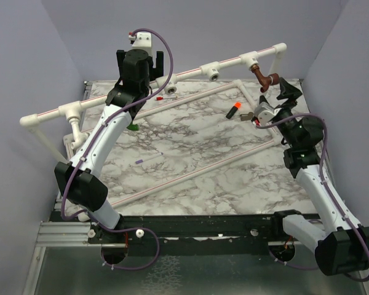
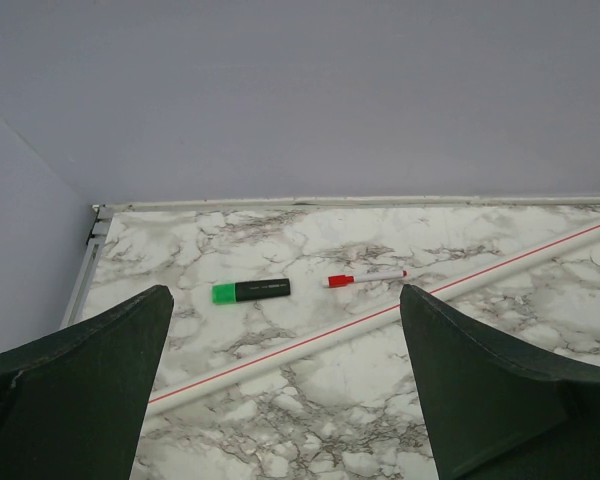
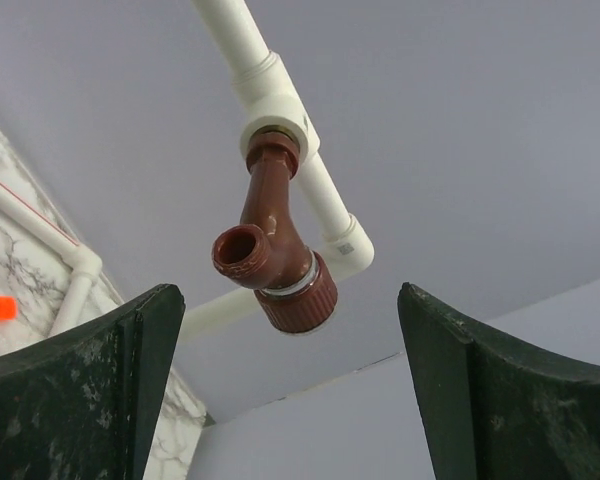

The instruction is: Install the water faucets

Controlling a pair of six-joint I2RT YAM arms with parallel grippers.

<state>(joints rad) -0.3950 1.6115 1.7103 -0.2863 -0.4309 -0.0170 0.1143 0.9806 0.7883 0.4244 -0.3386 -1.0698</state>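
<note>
- Marble-patterned tabletop (image 1: 190, 153) sits between plain lavender walls, with a white pipe frame (image 1: 190, 72) raised along its far side and carrying several tee fittings.
- Of the water faucets, the dark reddish-brown faucet (image 3: 270, 225) hangs from the right-hand tee (image 3: 278, 110). Its threaded end goes up into the fitting, and it looks seated there.
- The right pincer (image 3: 285, 290) is open. Its fingers stand wide to either side, and the faucet is beyond them, touching neither.
- In the right wrist view the faucet lies at about 12 o'clock from the pincer, a little left of centre. Its long axis runs roughly from 12 to 6 o'clock, and the round spout mouth faces 9 o'clock.
- From above, the right arm is clearly the nearer one to this faucet, which sits at about 11 o'clock just beyond the fingertips.
- The left pincer (image 2: 285, 295) is also open and holds nothing. It is well away at the far left and looks down on a green highlighter (image 2: 250, 291), a red-capped pen (image 2: 365, 278) and a floor-level pipe.
- The centre tee (image 1: 213, 72) appears to have no faucet on it, so this is probably the next site.
- A small green piece (image 1: 133, 127) shows under the left arm at the tabletop's 9 o'clock side. I cannot tell whether it is the green faucet.
- An orange-and-black cylinder (image 1: 234, 111) lies near the right pincer.
</note>
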